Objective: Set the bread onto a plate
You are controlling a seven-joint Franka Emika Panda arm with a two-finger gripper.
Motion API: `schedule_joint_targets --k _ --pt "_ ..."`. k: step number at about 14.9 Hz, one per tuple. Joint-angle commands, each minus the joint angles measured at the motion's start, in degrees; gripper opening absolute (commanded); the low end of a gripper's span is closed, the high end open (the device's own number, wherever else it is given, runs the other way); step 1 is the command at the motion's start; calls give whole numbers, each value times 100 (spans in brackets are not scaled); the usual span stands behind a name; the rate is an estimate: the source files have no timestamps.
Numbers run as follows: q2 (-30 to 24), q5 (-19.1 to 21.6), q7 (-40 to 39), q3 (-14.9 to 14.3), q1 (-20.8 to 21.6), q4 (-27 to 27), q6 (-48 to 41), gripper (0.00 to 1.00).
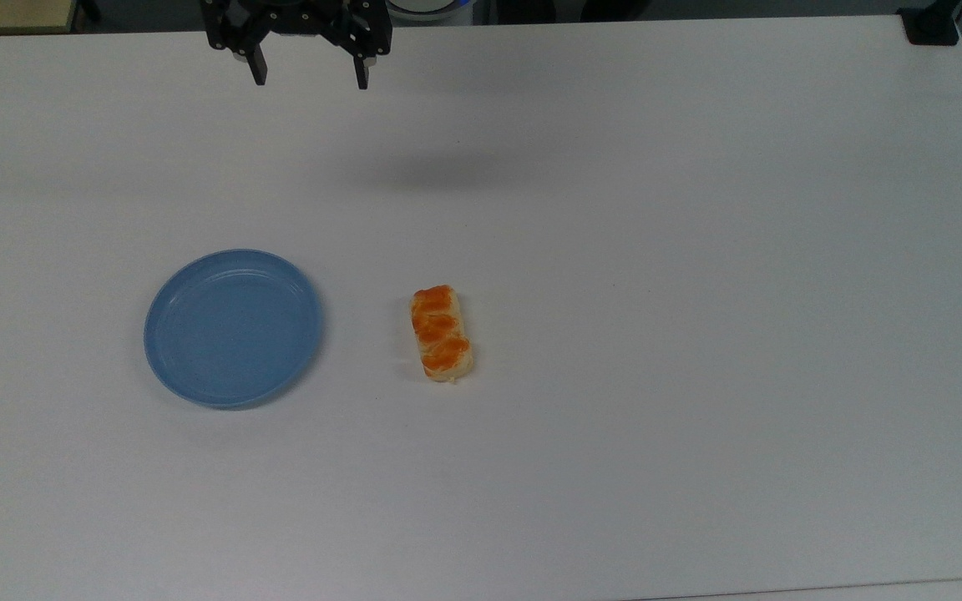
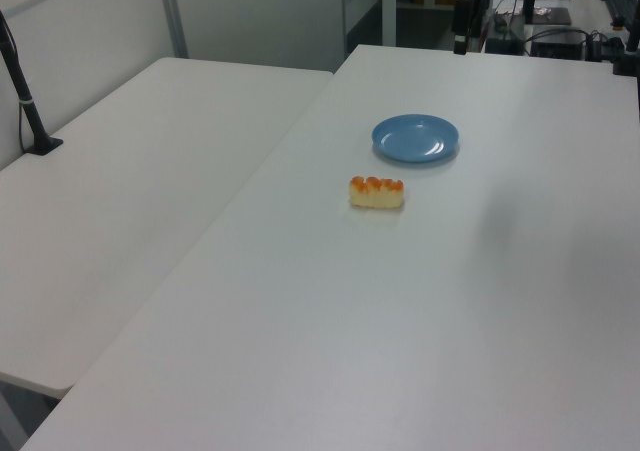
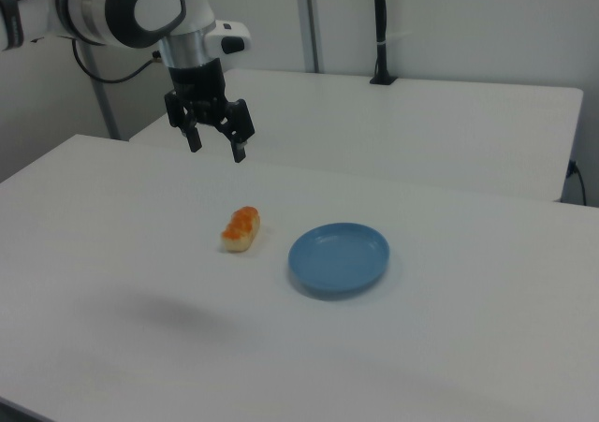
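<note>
Nothing's done yet: black two-finger gripper (image 1: 310, 73) hanging empty, jaws spread, small braided orange-topped bread (image 1: 441, 332) sitting beside the round light-blue plastic plate (image 1: 233, 328).

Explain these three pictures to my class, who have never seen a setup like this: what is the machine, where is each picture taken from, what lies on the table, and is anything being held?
The machine is a robot arm ending in a two-finger gripper. It hangs open above the white table and holds nothing. One picture looks down from above; the other two look across the table from opposite sides. On the table lie a round light-blue plate, with nothing on it, and a small braided bread roll with an orange-brown top. In the top view the roll lies to the plate's right, apart from it.
</note>
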Motion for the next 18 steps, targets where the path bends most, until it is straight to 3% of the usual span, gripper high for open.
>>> schedule_joint_targets --k 1,18 --pt "-131 -141 88 -22 83 -67 -103 100" --pt "-53 -140 88 4 179 -129 214 100"
